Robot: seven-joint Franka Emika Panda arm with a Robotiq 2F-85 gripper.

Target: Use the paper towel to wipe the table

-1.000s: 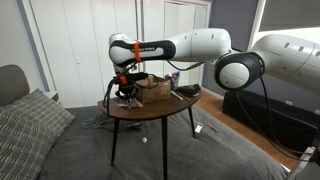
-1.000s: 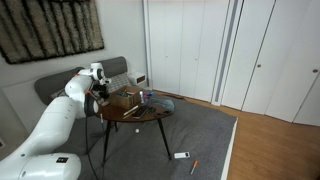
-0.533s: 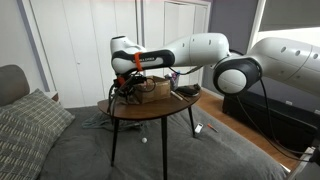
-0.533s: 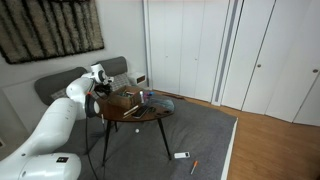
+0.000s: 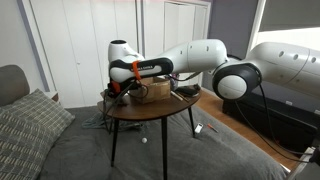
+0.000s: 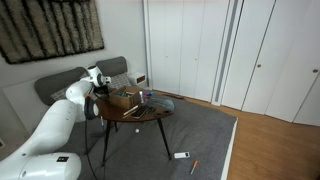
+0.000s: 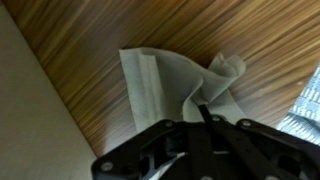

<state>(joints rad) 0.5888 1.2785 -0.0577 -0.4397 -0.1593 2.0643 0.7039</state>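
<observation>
The paper towel is a pale rumpled sheet lying on the dark wooden table top, bunched up where my gripper pinches it. The gripper is shut on the towel and presses it to the wood near the table's edge. In both exterior views the gripper sits low over the far end of the small round table, and the towel is hidden beneath it.
A brown cardboard box stands on the table right beside the gripper, with small items beyond it. The table stands on a grey bed with a cushion. Small objects lie on the bed.
The gripper has slid along the table top toward its edge, away from the cardboard box, taking the towel with it.
</observation>
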